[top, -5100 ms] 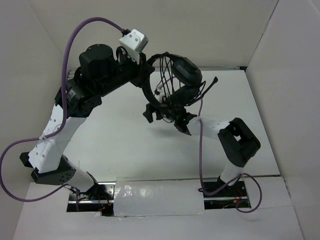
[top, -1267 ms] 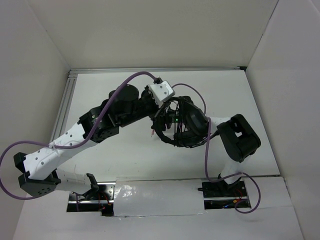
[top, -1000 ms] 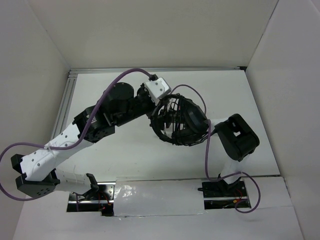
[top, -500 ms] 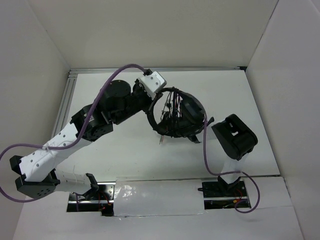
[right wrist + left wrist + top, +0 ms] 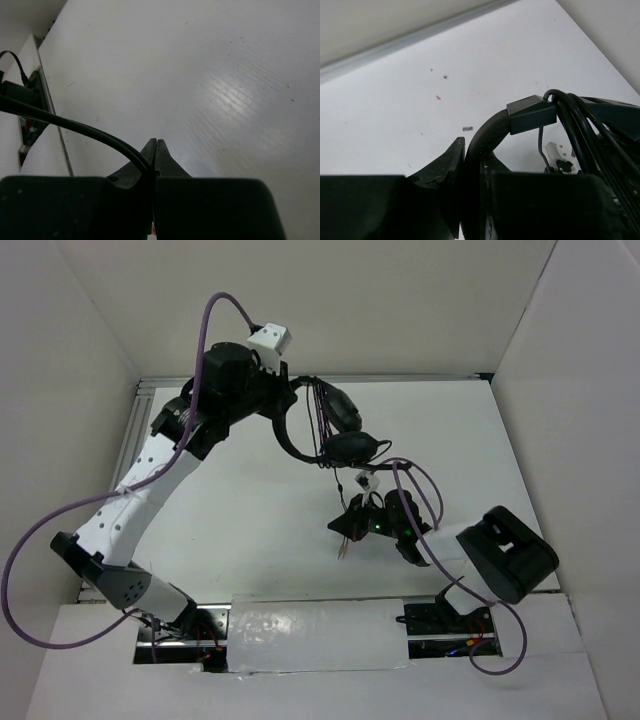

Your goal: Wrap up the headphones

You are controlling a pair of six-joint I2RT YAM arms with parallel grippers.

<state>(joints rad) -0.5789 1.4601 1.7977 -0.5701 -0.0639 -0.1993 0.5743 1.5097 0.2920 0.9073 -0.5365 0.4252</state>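
The black headphones (image 5: 352,447) hang in the air above the far middle of the table, cord loops wound around the band (image 5: 322,418). My left gripper (image 5: 288,405) is shut on the curved headband (image 5: 492,131), which runs up between its fingers (image 5: 445,165); the wound cord (image 5: 576,131) lies to its right. Nearer and lower, my right gripper (image 5: 344,528) is shut on the thin black cord (image 5: 75,125), which enters its closed jaws (image 5: 156,142) from the left. A short loose end (image 5: 343,550) dangles below it.
Purple robot cables loop off both arms (image 5: 425,502). White walls enclose the table on three sides, a metal rail (image 5: 135,430) runs along the left edge, and the arm bases (image 5: 445,615) sit at the near edge.
My left arm has brought the headphones down and toward the far left. My right gripper has shut on the cord and pulled back toward the near side, away from the headphones.
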